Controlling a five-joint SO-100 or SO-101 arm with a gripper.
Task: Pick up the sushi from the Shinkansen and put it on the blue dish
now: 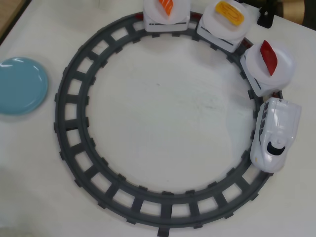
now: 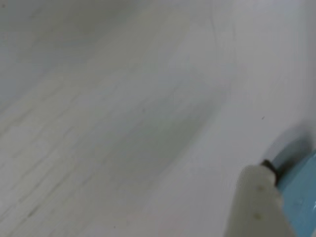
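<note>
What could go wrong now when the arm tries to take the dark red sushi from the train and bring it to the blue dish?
1. The sushi is thin and lies flat on a white plate, so the jaws may slip off it or push the plate.
2. The blue dish sits on the far left in the overhead view, across the track, so the piece could drop on the way.
3. The Shinkansen may roll if bumped.

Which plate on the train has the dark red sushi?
The white plate right behind the Shinkansen carries the dark red sushi. The other plates hold an orange striped piece and a yellow piece.
</note>
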